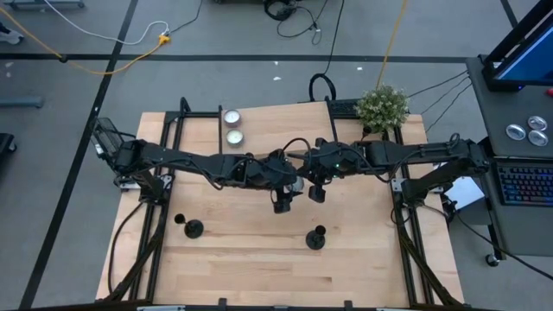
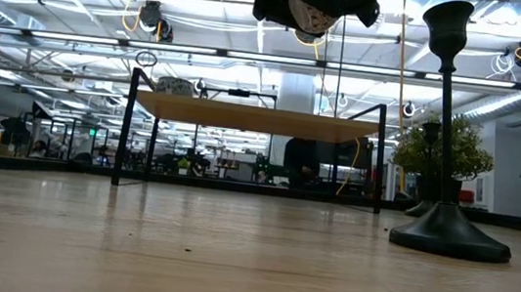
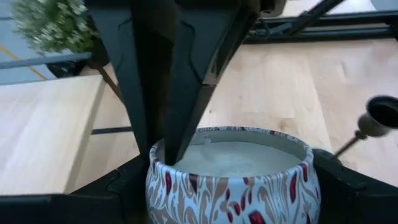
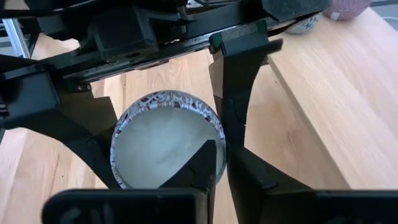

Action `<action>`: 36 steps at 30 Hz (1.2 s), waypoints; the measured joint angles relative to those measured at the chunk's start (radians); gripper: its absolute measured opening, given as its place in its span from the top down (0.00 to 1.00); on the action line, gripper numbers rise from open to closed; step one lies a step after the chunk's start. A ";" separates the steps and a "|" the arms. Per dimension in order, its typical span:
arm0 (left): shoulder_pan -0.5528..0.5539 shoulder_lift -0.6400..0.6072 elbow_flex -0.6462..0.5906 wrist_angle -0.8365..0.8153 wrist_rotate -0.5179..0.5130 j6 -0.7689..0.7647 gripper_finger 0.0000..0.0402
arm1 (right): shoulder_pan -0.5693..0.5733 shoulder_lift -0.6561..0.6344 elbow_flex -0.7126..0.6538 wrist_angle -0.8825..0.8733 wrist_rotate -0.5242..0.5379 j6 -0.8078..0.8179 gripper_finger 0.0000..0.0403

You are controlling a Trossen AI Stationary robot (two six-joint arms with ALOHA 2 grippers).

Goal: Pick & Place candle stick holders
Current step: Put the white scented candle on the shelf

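- The tin (image 3: 231, 186), a round candle tin with a red, brown and white swirl pattern and pale wax inside, fills the left wrist view.
- The left gripper (image 1: 282, 206) is over the middle of the table (image 1: 259, 276). Its jaws are spread wide, one against each side of the tin, and clasp it.
- The right gripper (image 1: 317, 193) is just beside the left one and reaches in from the opposite side. Its jaws are nearly together and pinch the tin's rim, with one finger (image 4: 208, 158) inside over the wax and the other outside the wall.
- In the low view both grippers hang well above the tabletop.
- No gripper touches a holder.
- One holder (image 1: 316, 238) stands upright on the table, near the front edge and just forward of the grippers.
- A second holder (image 1: 192, 228) stands upright to the left, well apart from the first.
- The left wrist view shows one holder's cup (image 3: 382, 115) beyond the tin.
- Two tealights (image 1: 232, 126) sit side by side at the back of the table, left of centre.
- A plant (image 1: 382, 106) stands at the back right corner.
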 joint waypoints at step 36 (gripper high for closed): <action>0.229 0.161 0.000 -0.033 -0.669 -0.564 0.25 | 0.026 -0.214 -0.034 -0.182 0.121 -0.038 0.93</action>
